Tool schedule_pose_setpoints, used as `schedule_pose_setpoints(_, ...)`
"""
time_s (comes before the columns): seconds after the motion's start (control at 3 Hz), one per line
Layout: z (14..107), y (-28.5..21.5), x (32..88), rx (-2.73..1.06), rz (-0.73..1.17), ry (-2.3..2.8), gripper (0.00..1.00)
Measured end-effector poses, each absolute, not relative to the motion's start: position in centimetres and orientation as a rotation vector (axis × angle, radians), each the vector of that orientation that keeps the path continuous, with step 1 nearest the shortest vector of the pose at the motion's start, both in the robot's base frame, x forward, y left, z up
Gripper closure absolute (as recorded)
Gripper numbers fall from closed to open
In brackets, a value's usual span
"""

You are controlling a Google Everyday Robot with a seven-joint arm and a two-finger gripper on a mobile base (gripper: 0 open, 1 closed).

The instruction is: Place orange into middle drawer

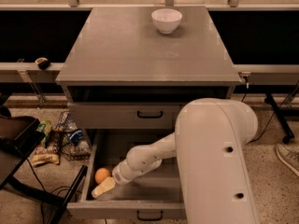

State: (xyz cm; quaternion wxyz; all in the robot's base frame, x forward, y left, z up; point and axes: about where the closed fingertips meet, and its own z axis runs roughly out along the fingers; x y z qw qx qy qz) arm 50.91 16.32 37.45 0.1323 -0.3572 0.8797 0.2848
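Evidently the orange (102,175) lay on the floor of the middle drawer (117,208), just beside the gripper (103,188) on its far side. Whether the gripper was open or closed could not be told. Smooth, round and firm, the orange would probably roll easily, so a hold across its widest part seemed best.

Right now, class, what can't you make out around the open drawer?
Camera view: the middle drawer's right side is hidden behind the robot arm.
Camera view: whether the gripper, in the drawer's front left corner, touches the orange; too close together.
Camera view: the arm's base, cut off by the bottom edge.
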Motion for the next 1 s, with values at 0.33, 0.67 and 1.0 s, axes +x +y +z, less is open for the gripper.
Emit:
schedule_pose_setpoints(0.33, 37.7, 16.3, 50.9, -1.037, 0.826, 2.553, 0.0)
schedule_pose_setpoints(0.67, 43.0, 15.6, 48.8, -1.051, 0.787, 2.502, 0.0)
schedule_pose_setpoints(1.0, 47.5, 13.8, 43.6, -1.068, 0.759, 2.528, 0.0)
